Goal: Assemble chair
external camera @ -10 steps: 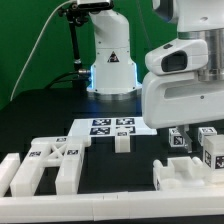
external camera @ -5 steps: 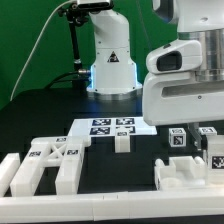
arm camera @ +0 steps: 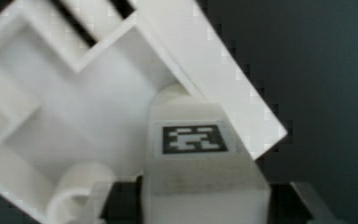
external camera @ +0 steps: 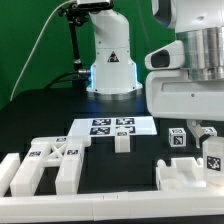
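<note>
Two dark fingers [arm camera: 130, 200] of the end effector [arm camera: 208, 200] were clamped on a small tagged chair piece [arm camera: 194, 138], at the large white chair block [external camera: 183, 172] on the worktop [external camera: 120, 178] toward the exterior view's right; whether they touched could not be told.

Ext view bright, even, whites glaring on black table [external camera: 40, 125]; wrist view soft, blurry.
</note>
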